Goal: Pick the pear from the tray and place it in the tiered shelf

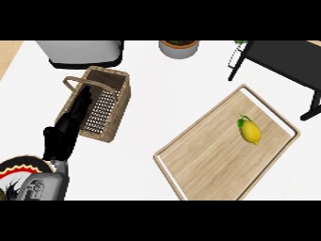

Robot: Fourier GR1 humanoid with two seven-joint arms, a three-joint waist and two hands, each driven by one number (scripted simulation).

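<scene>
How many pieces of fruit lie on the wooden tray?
1. A single yellow pear with a green leaf lies on the wooden tray, toward its far right part. Nothing on the tray could hide another.

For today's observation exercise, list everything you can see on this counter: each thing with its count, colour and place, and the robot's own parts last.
Tray: one, light wood with a pale rim, right of centre.
Fruit: one, yellow with a green leaf, on the tray's far half.
Basket: one, brown wicker, left of centre.
Shelf: one, black, top right corner.
Pot: one, grey, holding a plant, at the top edge.
Appliance: one, grey with a black base, top left.
Plate: one, red, black and white pattern, bottom left corner.
Counter: one, white.
Left robot hand: one, black, fingers straight, over the basket's left rim.
Left forearm: one, grey, bottom left.
</scene>
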